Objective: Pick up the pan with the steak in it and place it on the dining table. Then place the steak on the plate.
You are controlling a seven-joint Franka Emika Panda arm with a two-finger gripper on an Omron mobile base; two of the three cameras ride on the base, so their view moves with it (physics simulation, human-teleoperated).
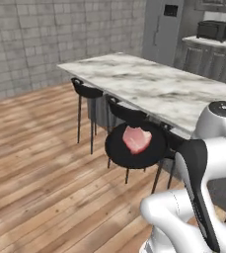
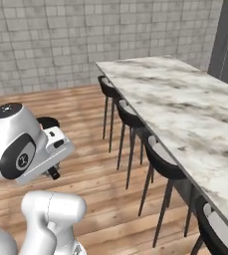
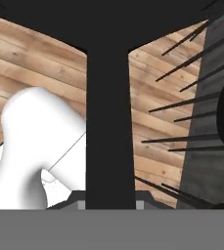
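Pan [image 1: 134,147] with the steak [image 1: 136,139] hangs level above the wood floor, beside the dining table [image 1: 154,86] at your 2 o'clock; black stools [image 1: 87,92] crowd between. Your gripper [image 3: 109,202] is clamped on its handle [image 3: 108,122], running 12-to-6 in the hand view.

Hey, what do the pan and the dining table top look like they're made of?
The pan looks like matte black metal, maybe cast iron or coated: flat dark surface, no shine. The dining table top looks like polished white marble or an imitation: grey veining across a smooth pale slab.
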